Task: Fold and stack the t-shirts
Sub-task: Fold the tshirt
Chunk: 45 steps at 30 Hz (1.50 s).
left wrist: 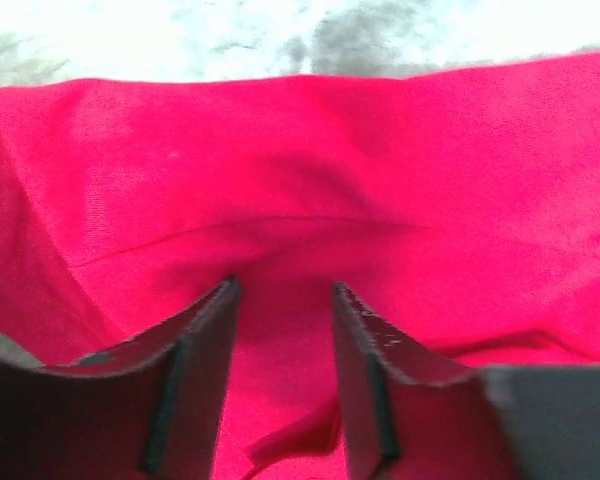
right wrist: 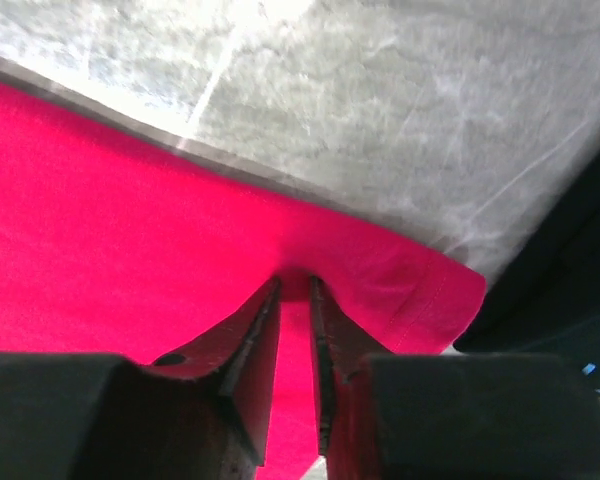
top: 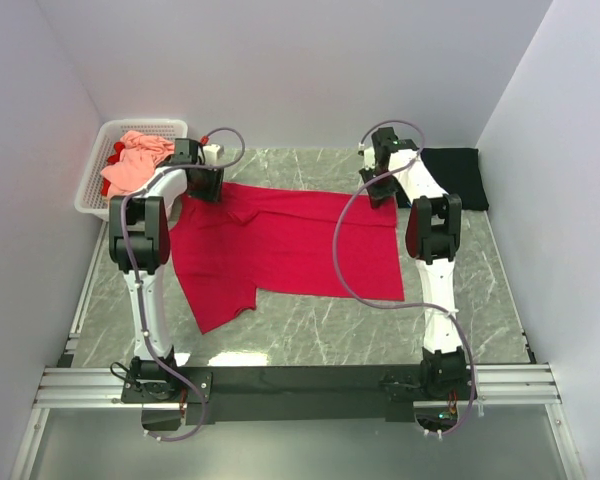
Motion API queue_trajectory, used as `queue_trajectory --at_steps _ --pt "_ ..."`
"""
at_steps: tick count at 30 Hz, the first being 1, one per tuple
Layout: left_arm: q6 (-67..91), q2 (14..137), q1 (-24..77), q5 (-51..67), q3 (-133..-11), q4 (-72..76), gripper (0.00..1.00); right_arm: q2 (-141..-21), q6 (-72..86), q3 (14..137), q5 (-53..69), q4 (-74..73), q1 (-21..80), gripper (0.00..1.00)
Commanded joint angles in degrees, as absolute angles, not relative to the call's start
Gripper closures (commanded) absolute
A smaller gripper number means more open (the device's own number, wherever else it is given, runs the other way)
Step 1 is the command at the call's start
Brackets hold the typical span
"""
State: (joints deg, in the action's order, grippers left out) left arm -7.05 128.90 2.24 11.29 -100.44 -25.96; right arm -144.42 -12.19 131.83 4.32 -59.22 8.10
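Observation:
The crimson-red t-shirt (top: 290,245) lies spread flat across the table's middle. My left gripper (top: 205,185) is at its far left shoulder; in the left wrist view (left wrist: 282,285) the jaws stand apart, tips down on the red cloth (left wrist: 330,150). My right gripper (top: 380,190) is at the shirt's far right corner; in the right wrist view (right wrist: 295,282) its jaws are slightly apart over the cloth just inside the edge (right wrist: 400,290). The black t-shirt (top: 460,175) lies folded at the back right. The salmon-pink t-shirt (top: 135,160) is bunched in the basket.
The white lattice basket (top: 90,185) stands at the back left by the left wall. The grey marble tabletop (top: 320,330) shows in front of the shirt. The black shirt's edge (right wrist: 560,300) lies just right of my right gripper.

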Motion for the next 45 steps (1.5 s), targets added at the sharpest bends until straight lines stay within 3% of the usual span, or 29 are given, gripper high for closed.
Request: queue_trajectory --at_steps 1,5,9,13,16,21,33,45 --pt "-10.3 127.2 0.9 15.7 -100.3 -28.8 0.48 -139.8 -11.1 130.0 5.8 -54.6 8.3 0.71" --pt "-12.2 118.8 0.8 25.9 -96.3 -28.9 0.43 -130.6 -11.9 126.4 10.3 -52.8 8.3 0.57" --pt "-17.3 105.9 -0.2 34.4 -90.0 -30.8 0.29 -121.0 -16.1 119.6 13.7 -54.9 8.7 0.48" --pt "-26.4 98.3 -3.4 38.6 -84.6 -38.7 0.27 -109.0 -21.6 105.4 14.9 -56.8 9.3 0.49" --pt "-35.3 94.2 -5.7 40.1 -78.6 -46.1 0.33 -101.4 -25.9 91.7 14.7 -56.9 11.1 0.56" --pt "-42.3 86.2 -7.3 35.1 -63.4 -42.3 0.36 -92.7 -27.6 69.1 9.3 -51.4 16.3 0.63" --pt "-43.4 85.8 -5.8 26.2 -46.4 -28.3 0.43 -100.4 -24.2 62.0 4.0 -42.9 17.7 0.69" --pt "-52.3 76.9 -3.3 23.7 -38.0 -39.0 0.53 -97.8 -27.6 55.8 0.4 -43.0 17.7 0.71"
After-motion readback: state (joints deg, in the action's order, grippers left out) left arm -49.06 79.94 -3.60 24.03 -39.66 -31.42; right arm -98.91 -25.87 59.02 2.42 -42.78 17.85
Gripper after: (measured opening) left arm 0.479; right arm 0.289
